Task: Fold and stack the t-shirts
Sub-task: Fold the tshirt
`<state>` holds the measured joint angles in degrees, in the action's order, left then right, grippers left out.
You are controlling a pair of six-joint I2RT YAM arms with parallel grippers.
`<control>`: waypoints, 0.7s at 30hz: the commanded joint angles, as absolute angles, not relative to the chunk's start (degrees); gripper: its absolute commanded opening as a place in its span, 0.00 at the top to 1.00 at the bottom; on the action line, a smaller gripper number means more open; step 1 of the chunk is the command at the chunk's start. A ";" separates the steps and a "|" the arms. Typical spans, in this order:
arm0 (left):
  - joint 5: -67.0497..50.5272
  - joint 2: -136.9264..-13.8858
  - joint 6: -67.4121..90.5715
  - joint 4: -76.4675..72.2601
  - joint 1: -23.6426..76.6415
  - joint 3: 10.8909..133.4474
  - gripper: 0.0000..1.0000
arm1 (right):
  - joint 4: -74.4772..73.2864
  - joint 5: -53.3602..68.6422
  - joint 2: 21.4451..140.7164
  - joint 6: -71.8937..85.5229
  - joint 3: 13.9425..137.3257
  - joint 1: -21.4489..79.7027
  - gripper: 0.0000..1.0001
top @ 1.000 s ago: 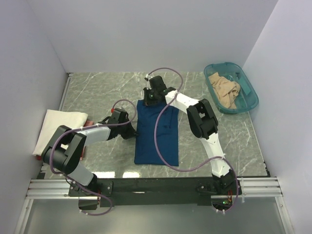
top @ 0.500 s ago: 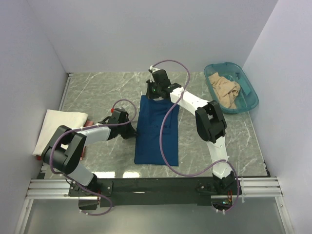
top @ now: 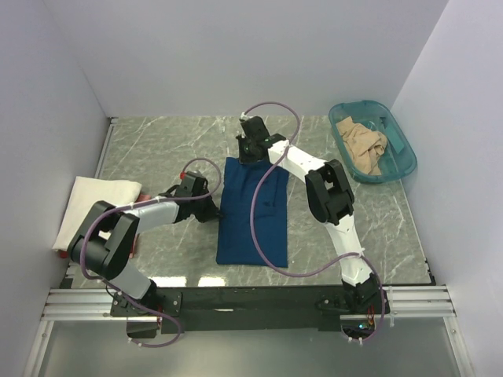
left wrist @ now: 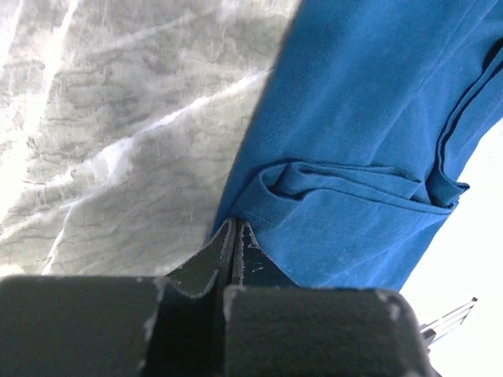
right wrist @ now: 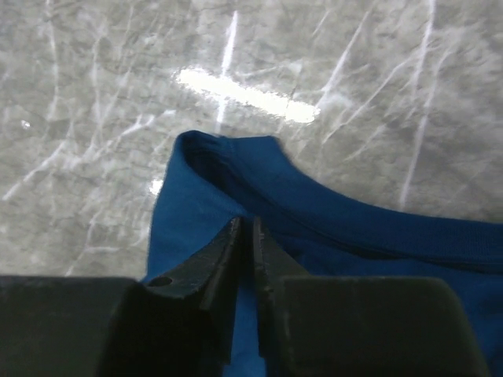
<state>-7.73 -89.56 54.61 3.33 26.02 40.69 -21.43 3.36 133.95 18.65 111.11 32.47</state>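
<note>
Top view alone shows the cream t-shirt (top: 98, 206) at the desk's (top: 157, 149) left edge and the tan t-shirt (top: 363, 145) in the teal tub (top: 358, 104) at the far right corner. Navy t-shirt (top: 253, 212) lies folded at mid-desk. My left claw (left wrist: 233, 228) is together at its left edge. My right claw (right wrist: 245, 228) is barely apart over its collar.

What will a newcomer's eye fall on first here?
The navy shirt, folded into a long strip in the middle, with the left fingers at its left edge and the right fingers at its far end. Next, the teal tub holding a tan shirt at far right.
</note>
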 commanded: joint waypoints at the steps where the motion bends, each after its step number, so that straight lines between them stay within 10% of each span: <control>1: -6.86 -89.04 51.95 5.35 25.84 44.12 0.99 | -22.94 1.23 132.72 18.72 114.87 31.47 0.79; 7: -5.80 -86.75 48.61 9.92 25.84 50.35 0.89 | -26.10 -1.66 127.01 19.07 115.49 30.68 0.62; 21: -8.87 -83.41 49.57 11.43 34.18 52.47 0.78 | -36.56 -9.32 120.58 21.36 110.56 24.43 0.67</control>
